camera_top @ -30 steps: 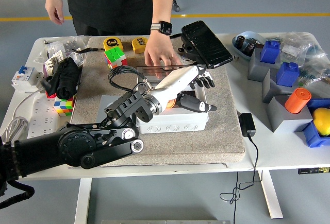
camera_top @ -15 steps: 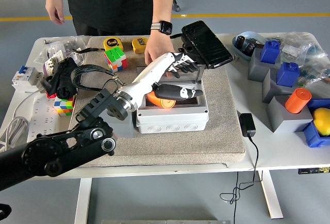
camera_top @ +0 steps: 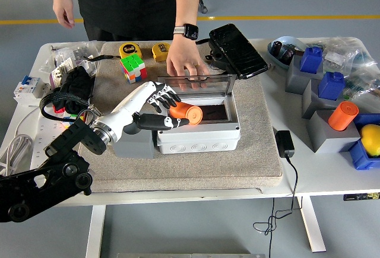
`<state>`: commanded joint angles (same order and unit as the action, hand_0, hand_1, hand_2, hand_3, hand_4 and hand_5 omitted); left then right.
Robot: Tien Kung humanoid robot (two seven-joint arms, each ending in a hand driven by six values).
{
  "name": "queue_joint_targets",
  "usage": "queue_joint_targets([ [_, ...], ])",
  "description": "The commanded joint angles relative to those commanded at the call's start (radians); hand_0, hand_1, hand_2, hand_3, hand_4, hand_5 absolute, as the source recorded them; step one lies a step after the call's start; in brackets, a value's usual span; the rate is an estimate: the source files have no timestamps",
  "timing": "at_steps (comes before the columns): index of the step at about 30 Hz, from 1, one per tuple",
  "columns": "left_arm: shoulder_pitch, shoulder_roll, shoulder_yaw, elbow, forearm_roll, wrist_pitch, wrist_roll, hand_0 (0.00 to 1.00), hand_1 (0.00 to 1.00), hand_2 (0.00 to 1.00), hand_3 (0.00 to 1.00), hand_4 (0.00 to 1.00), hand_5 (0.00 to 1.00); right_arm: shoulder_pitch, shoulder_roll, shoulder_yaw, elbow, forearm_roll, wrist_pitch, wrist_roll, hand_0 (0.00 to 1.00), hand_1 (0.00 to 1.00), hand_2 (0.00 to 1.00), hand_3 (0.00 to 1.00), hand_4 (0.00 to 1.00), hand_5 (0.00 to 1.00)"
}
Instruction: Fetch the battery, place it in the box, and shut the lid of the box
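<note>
- The battery (camera_top: 185, 113) is a fat orange cylinder with a darker round end face, lying inside the open white box (camera_top: 199, 133), at its left end.
- Its long axis runs roughly left to right, tilted a bit, the round end facing right and toward me.
- One box, one battery in it; a second orange cylinder (camera_top: 342, 115) stands on a grey block far right.
- Two Rubik's cubes, two yellow tape measures, two blue blocks sit about the table.
- The robot's left hand (camera_top: 155, 108) hovers at the box's left edge, fingers curled over the top of the battery, thumb stretched out under it, closing on it.
- A person's hand (camera_top: 185, 62) presses the clear lid (camera_top: 191, 83) at the box's far side.
</note>
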<state>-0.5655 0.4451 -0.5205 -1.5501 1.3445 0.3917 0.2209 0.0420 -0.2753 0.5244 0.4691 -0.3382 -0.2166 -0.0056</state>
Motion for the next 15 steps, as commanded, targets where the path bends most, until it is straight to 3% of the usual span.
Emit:
queue_joint_targets([
  [15,-0.077,-0.095,0.075,0.061,-0.064,0.001,-0.019,0.373,0.521,0.525,0.535,0.950,0.398,0.001,0.001,-0.011,-0.002,0.006,-0.001,0.001,0.607,0.634,0.595,0.567,0.905,0.462],
])
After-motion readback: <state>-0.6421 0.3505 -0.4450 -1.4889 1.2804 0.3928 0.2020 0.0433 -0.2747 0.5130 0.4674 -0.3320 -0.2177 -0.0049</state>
